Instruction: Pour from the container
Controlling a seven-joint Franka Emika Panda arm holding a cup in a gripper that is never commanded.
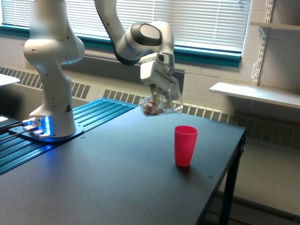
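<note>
The end effector (162, 101) gripped the clear container (159, 108), tipped nearly sideways, its long axis running along the exterior view's left-right, holding brownish bits, above the table (93, 187), up-left of the pink cup (185, 145).

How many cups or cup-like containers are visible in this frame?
2. The clear container, tilted, is held in the gripper above the table; the pink cup stands upright on the table, toward the exterior view's right. None appear hidden.
</note>
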